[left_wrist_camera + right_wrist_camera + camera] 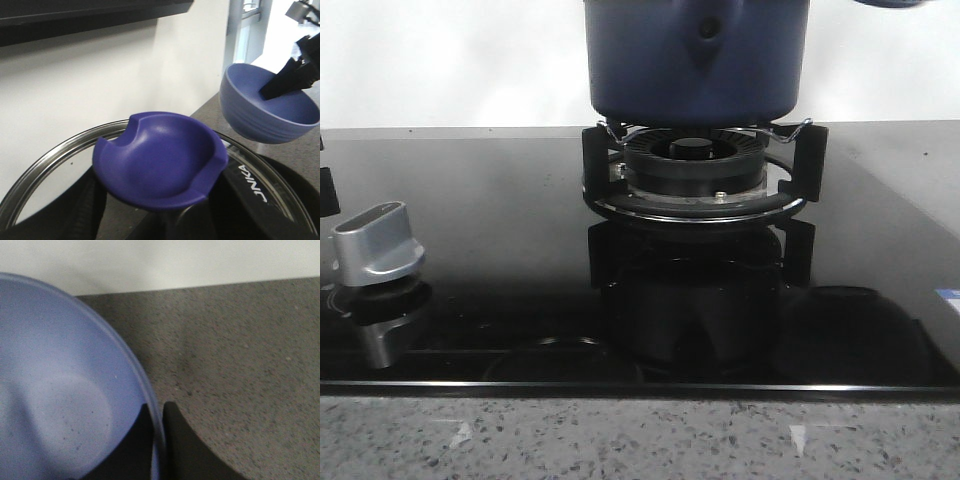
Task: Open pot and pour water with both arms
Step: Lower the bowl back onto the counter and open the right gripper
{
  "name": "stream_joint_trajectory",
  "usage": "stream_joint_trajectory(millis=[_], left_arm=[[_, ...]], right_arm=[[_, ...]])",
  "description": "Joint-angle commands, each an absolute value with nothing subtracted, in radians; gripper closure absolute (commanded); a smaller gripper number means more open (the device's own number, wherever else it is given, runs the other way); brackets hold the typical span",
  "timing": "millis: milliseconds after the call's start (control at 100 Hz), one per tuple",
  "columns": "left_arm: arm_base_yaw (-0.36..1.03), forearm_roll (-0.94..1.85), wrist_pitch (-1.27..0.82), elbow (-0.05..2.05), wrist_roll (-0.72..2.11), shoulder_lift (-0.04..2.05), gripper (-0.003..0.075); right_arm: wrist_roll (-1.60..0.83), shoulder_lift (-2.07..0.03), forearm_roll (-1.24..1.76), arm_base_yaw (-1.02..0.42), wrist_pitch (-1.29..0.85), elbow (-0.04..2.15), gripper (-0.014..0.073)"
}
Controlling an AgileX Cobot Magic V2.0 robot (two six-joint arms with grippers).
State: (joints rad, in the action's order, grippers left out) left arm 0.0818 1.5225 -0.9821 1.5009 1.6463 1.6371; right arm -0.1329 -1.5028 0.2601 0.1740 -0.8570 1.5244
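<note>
1. Speckled counter edge (640, 435), then black glass hob (500, 300) with silver knob (378, 243).
2. Pot (695, 55): seated on burner grate (700, 165), handle stub forward.
3. Left gripper (172, 220): holds glass lid (55, 160) by blue knob (160, 167); finger state cannot tell.
4. Right gripper (157, 440): fingers pinch blue bowl (60, 405) rim, aloft.
5. Judged step: lid off; next, tilt bowl over pot mouth.

1. The right gripper (157, 440) is seen in its own wrist view as two plain black fingers (187, 450) with smooth, matte surfaces and rounded upper corners.
2. In the left wrist view the same gripper (287, 82) is shown as a black, angular, tapering form, with grey-and-black hardware blurred above it.
3. Of the left gripper, only dark, rounded, shadowed shapes are shown; no screws or cables can be made out.
</note>
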Motion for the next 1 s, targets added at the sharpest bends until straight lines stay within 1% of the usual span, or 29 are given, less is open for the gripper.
stream_joint_trajectory(millis=[0, 190, 400, 720, 990], left_arm=[[0.121, 1.631, -0.983, 1.533, 1.637, 1.581, 0.0500], [0.212, 1.631, -0.918, 1.533, 1.648, 1.594, 0.0500], [0.291, 1.632, -0.876, 1.533, 1.649, 1.641, 0.0500], [0.370, 1.650, -0.868, 1.535, 1.675, 1.711, 0.0500], [0.379, 1.669, -0.858, 1.535, 1.675, 1.736, 0.0500]], right_arm=[[-0.136, -1.456, 0.276, 0.224, -0.866, 1.565, 0.0650], [-0.136, -1.456, 0.276, 0.324, -0.941, 1.530, 0.0650], [-0.150, -1.456, 0.280, 0.394, -0.947, 1.449, 0.0650], [-0.165, -1.456, 0.289, 0.407, -0.883, 1.341, 0.0650], [-0.172, -1.456, 0.289, 0.407, -0.866, 1.327, 0.0650]])
